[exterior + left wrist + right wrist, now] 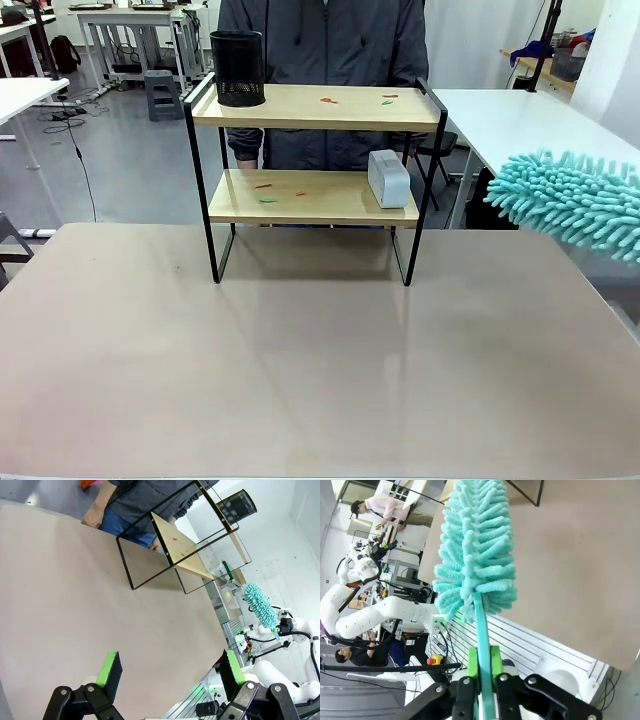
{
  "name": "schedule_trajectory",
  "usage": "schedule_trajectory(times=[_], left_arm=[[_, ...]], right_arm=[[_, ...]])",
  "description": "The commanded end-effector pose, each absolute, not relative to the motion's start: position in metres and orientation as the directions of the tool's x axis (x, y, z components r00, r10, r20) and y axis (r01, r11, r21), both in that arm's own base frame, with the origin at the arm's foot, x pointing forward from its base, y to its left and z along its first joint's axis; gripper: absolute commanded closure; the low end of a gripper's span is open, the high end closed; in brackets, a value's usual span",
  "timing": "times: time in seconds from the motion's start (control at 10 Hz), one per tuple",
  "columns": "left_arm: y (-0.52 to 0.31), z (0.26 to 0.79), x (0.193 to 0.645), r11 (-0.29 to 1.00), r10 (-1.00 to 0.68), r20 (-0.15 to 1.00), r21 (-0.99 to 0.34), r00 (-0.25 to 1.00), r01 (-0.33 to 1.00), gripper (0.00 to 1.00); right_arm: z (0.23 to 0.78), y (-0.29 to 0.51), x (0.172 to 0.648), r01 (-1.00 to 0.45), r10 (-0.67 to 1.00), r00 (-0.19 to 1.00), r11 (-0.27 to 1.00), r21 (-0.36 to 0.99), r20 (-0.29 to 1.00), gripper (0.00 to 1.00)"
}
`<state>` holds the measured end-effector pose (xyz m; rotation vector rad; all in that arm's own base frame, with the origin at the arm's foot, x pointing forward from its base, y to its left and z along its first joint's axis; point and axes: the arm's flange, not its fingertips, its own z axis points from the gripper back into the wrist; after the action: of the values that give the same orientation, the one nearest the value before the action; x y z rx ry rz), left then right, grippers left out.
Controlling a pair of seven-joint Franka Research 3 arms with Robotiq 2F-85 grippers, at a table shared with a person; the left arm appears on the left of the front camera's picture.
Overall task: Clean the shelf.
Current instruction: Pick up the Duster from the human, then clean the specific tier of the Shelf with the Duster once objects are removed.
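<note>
Two light wooden boards are carried in the thin black frame of the shelf, which is stood upright on the beige table at twelve o'clock in the front view, near the far edge. A black mesh cup is set on the upper board at its nine o'clock end. A small grey box is placed on the lower board toward its three o'clock end. Small red and green scraps are scattered over both boards. A person in a dark jacket is seen just behind the shelf.

A fluffy teal duster is held in the air at three o'clock in the front view, off the table's right edge and well apart from the shelf. In the right wrist view the right gripper is clamped on the duster's thin teal handle, the green pads being pressed against it from both sides, and the duster head is pointed toward twelve o'clock.

In the left wrist view the left gripper is held above the bare table with its fingers spread wide apart and nothing between them. From there the shelf is seen tilted at one o'clock, the mesh cup at two o'clock, and the duster farther off at three o'clock.
</note>
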<state>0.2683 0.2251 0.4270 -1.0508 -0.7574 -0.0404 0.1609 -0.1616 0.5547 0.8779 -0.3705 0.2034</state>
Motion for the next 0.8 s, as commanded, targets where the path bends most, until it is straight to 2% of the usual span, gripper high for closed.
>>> schedule_trajectory(times=[0.0, 0.7], left_arm=[[0.2245, 0.4283, 0.2698, 0.516, 0.316, 0.604, -0.757, 0.732, 0.401, 0.0], [0.2245, 0.4283, 0.2698, 0.516, 0.316, 0.604, -0.757, 0.732, 0.401, 0.0]], right_arm=[[0.5628, -0.1597, 0.1671, -0.309, -0.003, 0.918, 0.623, 0.719, 0.397, 1.0], [0.5628, -0.1597, 0.1671, -0.309, -0.003, 0.918, 0.623, 0.719, 0.397, 1.0]])
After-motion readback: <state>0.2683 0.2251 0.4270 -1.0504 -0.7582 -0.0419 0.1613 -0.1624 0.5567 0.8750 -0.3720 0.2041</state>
